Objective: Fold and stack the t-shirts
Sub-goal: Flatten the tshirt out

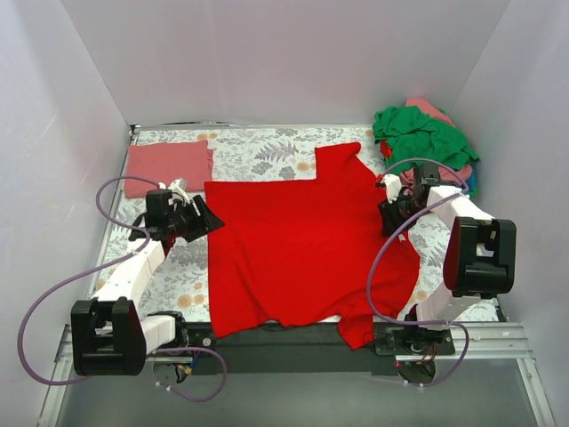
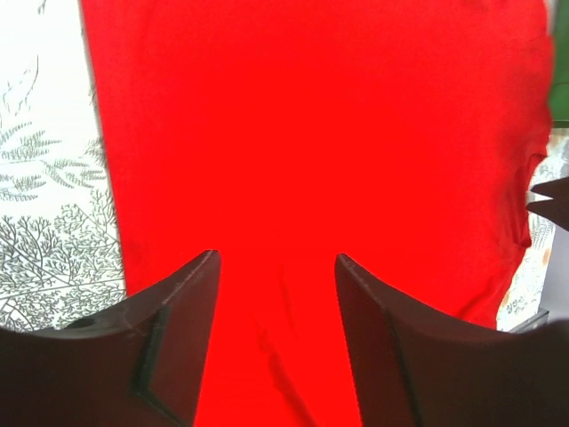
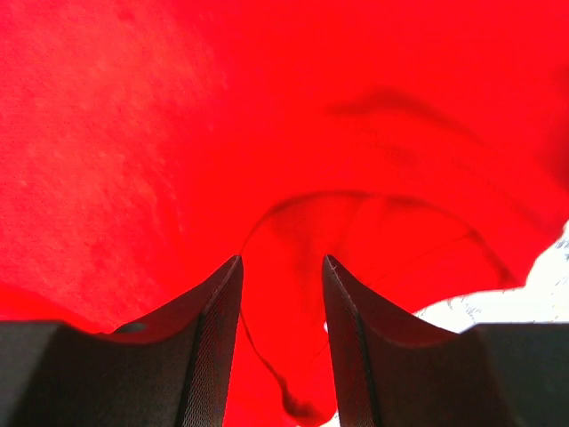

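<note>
Top view: the red tee [image 1: 302, 249] lies spread mid-frame on the tablecloth [image 1: 258, 151], and its lower hem reaches over the dark rail [image 1: 267, 338] at the bottom. The left gripper [image 1: 200, 220] sits at its left edge and the right gripper [image 1: 388, 209] at its right. A folded salmon tee [image 1: 169, 163] lies upper left, and a pile [image 1: 425, 138] topped with green sits upper right. Uneven pinches would likely skew the fold, and the overhang could drag the tee off. Plain white walls [image 1: 284, 53] enclose the table.

Left wrist: the left gripper [image 2: 276, 294] is open over flat red cloth. A low pinch might also catch the tablecloth [image 2: 44, 178].

Right wrist: the right gripper [image 3: 282, 302] is open, with a rumpled fold between its jaws. Closing here may grab several layers.
</note>
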Motion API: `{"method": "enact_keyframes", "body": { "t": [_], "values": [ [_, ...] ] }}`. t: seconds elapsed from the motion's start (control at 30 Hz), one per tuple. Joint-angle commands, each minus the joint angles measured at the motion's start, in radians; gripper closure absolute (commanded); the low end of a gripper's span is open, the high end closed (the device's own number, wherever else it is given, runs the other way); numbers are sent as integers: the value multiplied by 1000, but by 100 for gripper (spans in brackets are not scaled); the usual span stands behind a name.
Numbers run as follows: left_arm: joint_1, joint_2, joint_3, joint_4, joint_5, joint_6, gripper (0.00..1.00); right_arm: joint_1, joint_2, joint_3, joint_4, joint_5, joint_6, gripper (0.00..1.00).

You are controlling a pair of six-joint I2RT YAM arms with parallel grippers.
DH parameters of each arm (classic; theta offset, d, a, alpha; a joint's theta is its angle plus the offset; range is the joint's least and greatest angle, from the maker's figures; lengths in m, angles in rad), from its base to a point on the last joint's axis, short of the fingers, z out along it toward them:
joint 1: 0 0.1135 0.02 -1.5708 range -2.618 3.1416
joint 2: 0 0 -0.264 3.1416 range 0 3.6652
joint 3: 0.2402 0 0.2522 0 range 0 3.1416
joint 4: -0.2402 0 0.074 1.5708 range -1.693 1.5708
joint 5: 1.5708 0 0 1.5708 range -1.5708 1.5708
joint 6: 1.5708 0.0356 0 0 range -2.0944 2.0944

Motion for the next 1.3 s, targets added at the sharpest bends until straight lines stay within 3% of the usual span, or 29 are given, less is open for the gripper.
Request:
{"method": "enact_keyframes", "body": {
  "t": [0.0, 0.3, 0.53, 0.7, 0.93, 1.27],
  "values": [
    [-5, 50, -5, -28, 2, -38, 48, -19, -36, -30, 35, 15, -6, 53],
    [-13, 223, 60, -76, -95, -59, 69, -28, -20, -61, 36, -5, -29, 53],
    [-56, 326, 124, -96, -167, -50, 72, -28, -7, -68, 39, -28, -39, 53],
    [-80, 378, 136, -186, -314, -71, 74, -31, 4, -71, 39, -19, -45, 55],
    [-82, 300, 78, -289, -418, -182, 80, -39, -2, -97, 37, 24, -62, 57],
    [-80, 213, 41, -421, -379, -314, 81, -39, -36, -137, -20, 52, -111, 57]
  ]
}}
